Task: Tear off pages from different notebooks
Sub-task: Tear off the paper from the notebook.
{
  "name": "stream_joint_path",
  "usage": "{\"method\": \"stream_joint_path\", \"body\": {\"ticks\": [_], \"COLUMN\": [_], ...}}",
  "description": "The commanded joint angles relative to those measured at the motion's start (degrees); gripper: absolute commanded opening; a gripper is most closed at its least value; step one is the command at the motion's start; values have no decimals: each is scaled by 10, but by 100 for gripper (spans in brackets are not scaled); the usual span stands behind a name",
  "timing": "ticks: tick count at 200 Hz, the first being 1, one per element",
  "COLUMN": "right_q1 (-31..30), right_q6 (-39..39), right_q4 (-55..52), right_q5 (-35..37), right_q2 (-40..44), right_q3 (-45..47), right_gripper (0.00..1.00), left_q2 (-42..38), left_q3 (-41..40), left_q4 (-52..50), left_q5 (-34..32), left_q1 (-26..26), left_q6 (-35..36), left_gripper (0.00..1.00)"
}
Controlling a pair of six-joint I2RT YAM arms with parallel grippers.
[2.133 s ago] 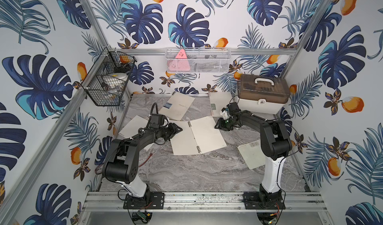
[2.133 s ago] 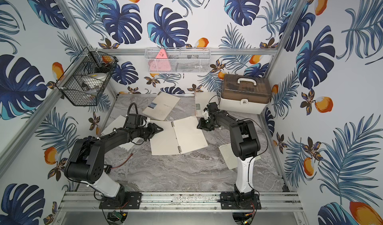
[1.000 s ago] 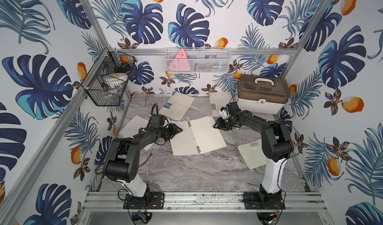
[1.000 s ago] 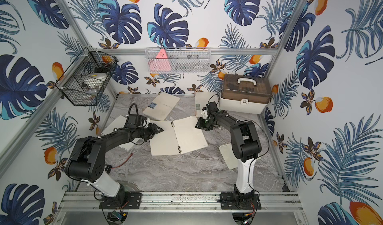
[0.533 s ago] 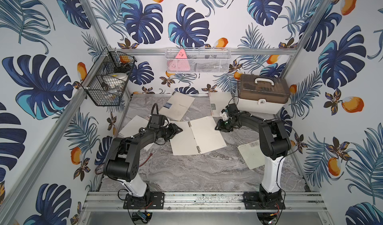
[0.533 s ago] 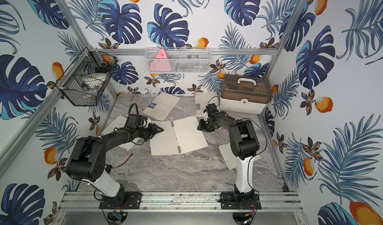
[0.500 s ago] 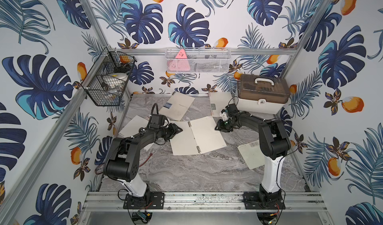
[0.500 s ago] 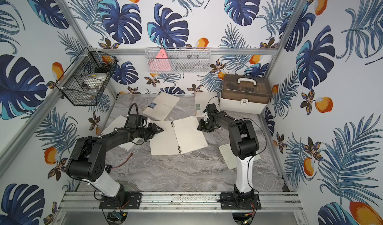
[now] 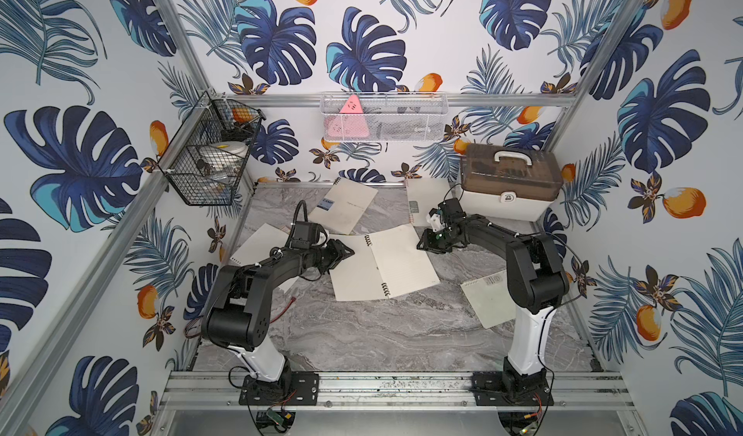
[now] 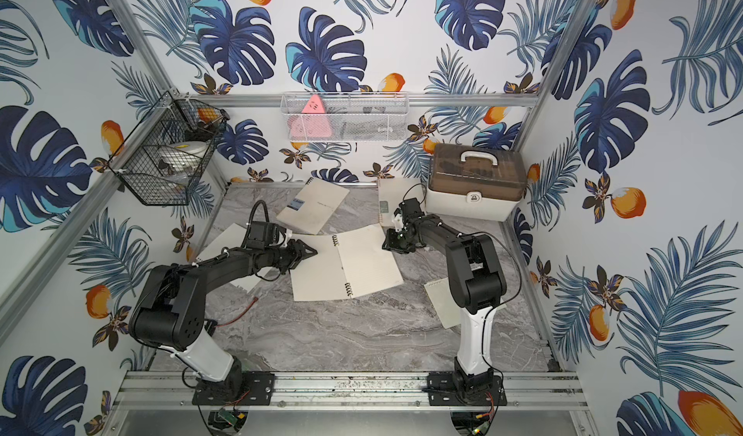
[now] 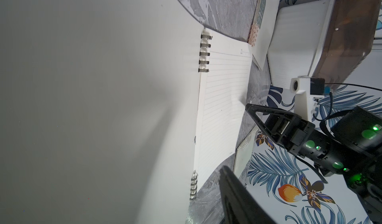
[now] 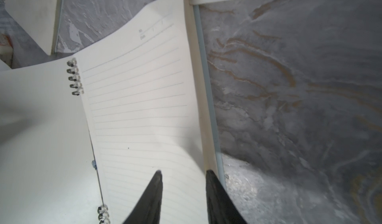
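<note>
Behind the open notebook [image 9: 398, 265] sit a closed notebook [image 9: 345, 205] and lidded box [image 9: 508, 189].

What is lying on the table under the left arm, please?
A loose white page with punched holes along one edge lies flat there. The left arm hides the page's inner corner and whatever lies there.

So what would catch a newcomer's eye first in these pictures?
The loud blue leaf wallpaper wraps all the walls. On the grey marbled table, an open spiral notebook lies in the middle, with the left pincer at its left edge and the right pincer, jaws apart, straddling the edge of its lined right page. A white box with a brown lid stands in the far right corner.
</note>
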State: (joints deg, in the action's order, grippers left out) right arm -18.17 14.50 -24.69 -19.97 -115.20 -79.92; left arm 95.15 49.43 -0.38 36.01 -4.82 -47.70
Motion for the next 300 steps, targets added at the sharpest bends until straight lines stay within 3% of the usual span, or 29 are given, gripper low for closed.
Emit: {"method": "stream_joint_path", "body": {"ticks": [1, 58, 99, 198, 226, 300], "right_q1": [-3, -4, 0, 2, 5, 9], "right_q6": [0, 0, 2, 4, 3, 5], "right_q4": [-5, 2, -7, 10, 1, 21], "right_q5": [3, -16, 17, 0, 24, -1], "right_q2": [1, 0, -4, -6, -5, -1], "right_q3": [1, 5, 8, 19, 18, 27], "right_gripper": [38, 38, 39, 39, 40, 39], "left_q2": [0, 3, 3, 11, 11, 13], "left_q3": [0, -1, 0, -1, -2, -1], "left_q4": [12, 14, 8, 15, 14, 14], "left_q5": [3, 4, 3, 3, 4, 4], "left_q1": [1, 1, 1, 1, 1, 1], "left_q6": [7, 6, 10, 8, 9, 9], "left_gripper": [56, 56, 56, 56, 56, 56]}}
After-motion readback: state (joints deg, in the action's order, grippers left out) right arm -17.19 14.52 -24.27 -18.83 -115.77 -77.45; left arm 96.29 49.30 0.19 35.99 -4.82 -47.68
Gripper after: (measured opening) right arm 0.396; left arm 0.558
